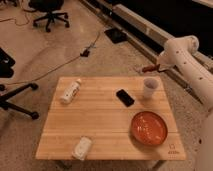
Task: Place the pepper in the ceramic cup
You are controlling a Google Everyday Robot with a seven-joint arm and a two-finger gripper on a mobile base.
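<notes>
The pepper (148, 69) is a small slender red piece held in the air just above and behind the ceramic cup (150, 88). The cup is plain white, upright, at the far right of the wooden table (100, 120). My gripper (154, 67) is at the end of the white arm (187, 62), which comes in from the right. It is shut on the pepper, a short way above the cup's rim. The pepper points left, roughly level.
A black phone (125, 97) lies left of the cup. An orange-red plate (149, 128) sits front right. A white bottle (70, 91) lies far left, and another white object (82, 148) lies at the front edge. Office chairs (50, 15) and a cable (85, 51) are on the floor behind.
</notes>
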